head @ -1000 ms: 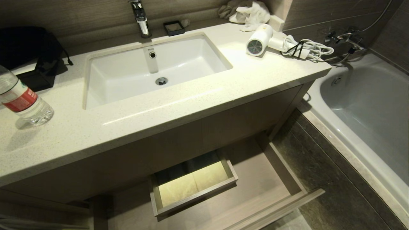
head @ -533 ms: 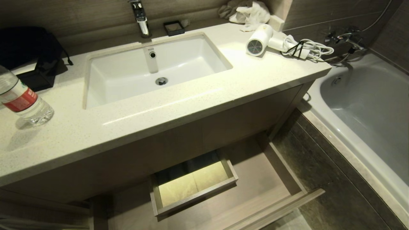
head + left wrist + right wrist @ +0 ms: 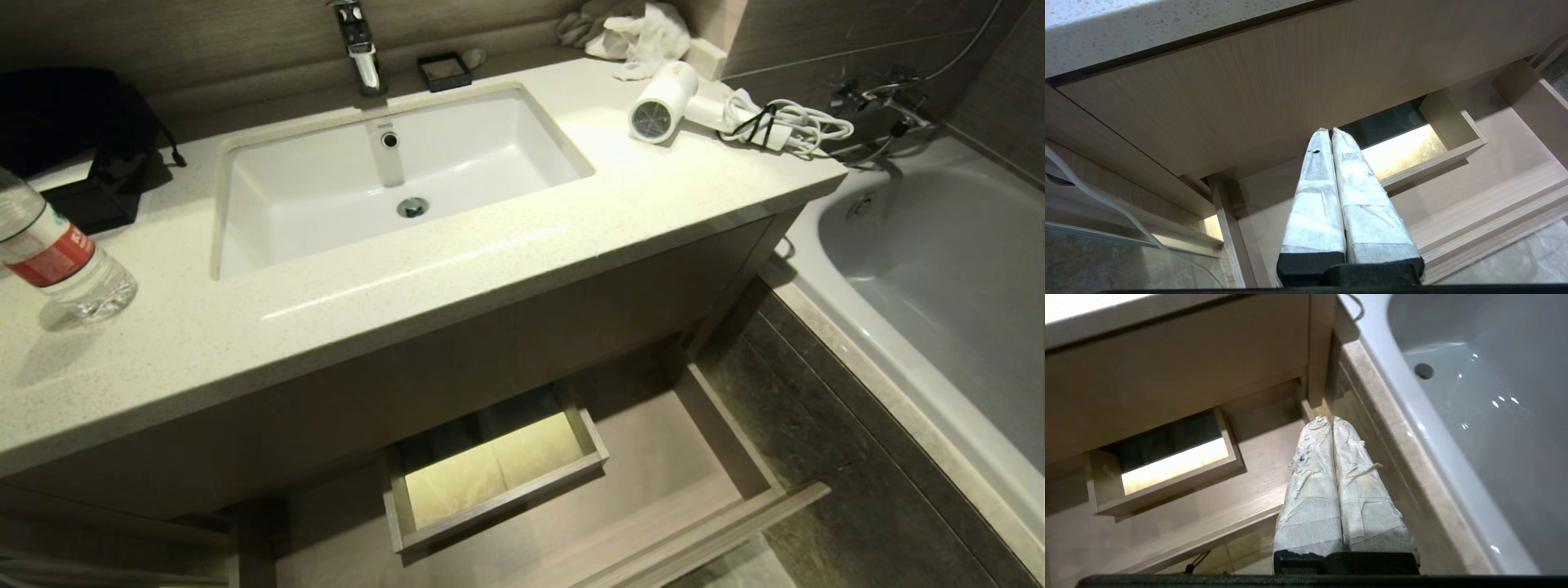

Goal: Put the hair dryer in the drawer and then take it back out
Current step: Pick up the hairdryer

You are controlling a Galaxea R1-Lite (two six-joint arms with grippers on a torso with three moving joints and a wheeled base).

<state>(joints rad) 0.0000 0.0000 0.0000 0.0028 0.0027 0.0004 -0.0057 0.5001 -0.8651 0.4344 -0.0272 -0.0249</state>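
The white hair dryer [image 3: 665,102] lies on the far right of the counter, grey grille facing the front, its bundled cord [image 3: 788,124] beside it. Below the counter the light-wood drawer [image 3: 669,482] stands pulled out, with nothing lying in it and a boxed cutout [image 3: 494,469] inside. Neither arm shows in the head view. My left gripper [image 3: 1329,130] is shut and empty, low in front of the drawer [image 3: 1494,192]. My right gripper [image 3: 1329,418] is shut and empty, over the right end of the drawer [image 3: 1241,498], near the bathtub.
A sink [image 3: 392,175] with a tap [image 3: 359,45] fills the counter's middle. A water bottle [image 3: 53,257] and a black bag [image 3: 73,122] sit at the left, a white cloth [image 3: 645,33] behind the dryer. The bathtub [image 3: 955,278] lies to the right.
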